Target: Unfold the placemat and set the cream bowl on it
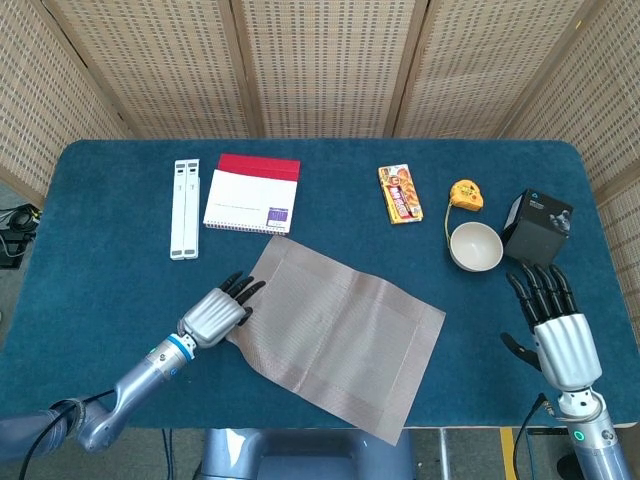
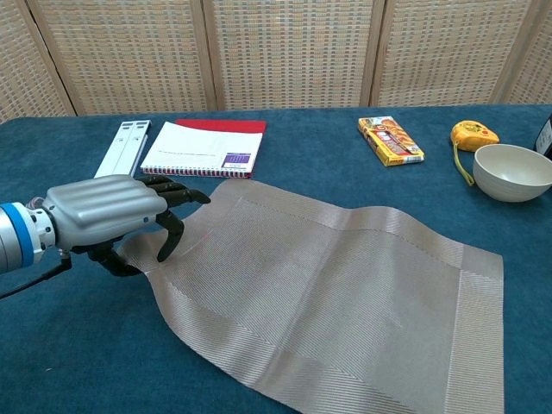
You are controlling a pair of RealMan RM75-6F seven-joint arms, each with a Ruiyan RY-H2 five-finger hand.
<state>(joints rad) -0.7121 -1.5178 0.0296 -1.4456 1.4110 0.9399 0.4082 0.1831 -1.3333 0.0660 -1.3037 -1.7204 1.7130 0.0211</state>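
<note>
A grey-brown woven placemat (image 1: 335, 336) lies spread open on the blue table, slanting from upper left to the front edge, also seen in the chest view as the placemat (image 2: 345, 302). My left hand (image 1: 217, 312) pinches its left edge; the chest view shows the left hand (image 2: 112, 216) with fingers curled over the mat's raised corner. The cream bowl (image 1: 475, 246) stands upright to the right of the mat, apart from it, and appears at the right edge as the bowl (image 2: 513, 172). My right hand (image 1: 555, 330) hovers below the bowl with fingers spread, holding nothing.
A red-and-white notebook (image 1: 252, 194) and a white folded stand (image 1: 185, 208) lie at the back left. An orange snack packet (image 1: 400, 193), a yellow tape measure (image 1: 465, 194) and a black box (image 1: 537, 226) sit near the bowl. The mat's front corner overhangs the table edge.
</note>
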